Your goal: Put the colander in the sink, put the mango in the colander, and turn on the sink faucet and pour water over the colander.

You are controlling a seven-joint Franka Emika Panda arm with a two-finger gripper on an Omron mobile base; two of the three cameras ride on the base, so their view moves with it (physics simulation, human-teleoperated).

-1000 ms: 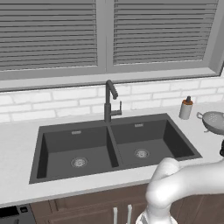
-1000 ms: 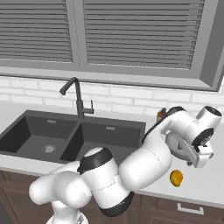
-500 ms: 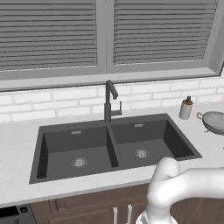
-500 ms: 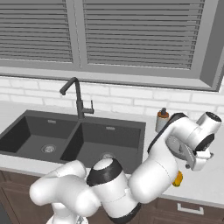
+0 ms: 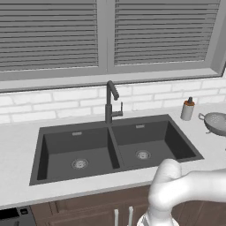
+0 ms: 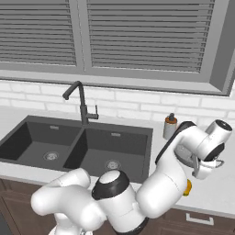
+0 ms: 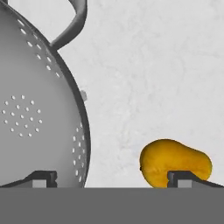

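The colander (image 7: 35, 109) sits upright on the pale worktop (image 7: 153, 65), to the right of the sink (image 5: 114, 148) and well apart from it, past the soap bottle (image 5: 187, 109). In the left base view the colander (image 5: 215, 122) shows near the picture's right edge, its rim level and one loop handle pointing toward the soap bottle. Through the hand camera its perforated inner wall is seen from above, with a loop handle (image 7: 72, 24) arching off the rim.

The mango (image 7: 175, 164) lies on the worktop beside the colander, a strip of bare worktop between them, so the two do not touch. In the right base view a sliver of the mango (image 6: 187, 187) peeks out from behind the arm.

The end effector (image 7: 113, 179) hangs above the worktop, pointing down, with its jaws spread wide and nothing between them. One fingertip lines up over the colander's rim and the other over the mango. In the right base view the end effector (image 6: 204, 169) is seen just right of the soap bottle (image 6: 170, 126).

The sink is a dark double basin with a round steel drain in each half, and both basins hold nothing. The sink faucet (image 5: 111, 102) stands behind the divider, its spout curving forward over the divider. No water is visible at the spout.
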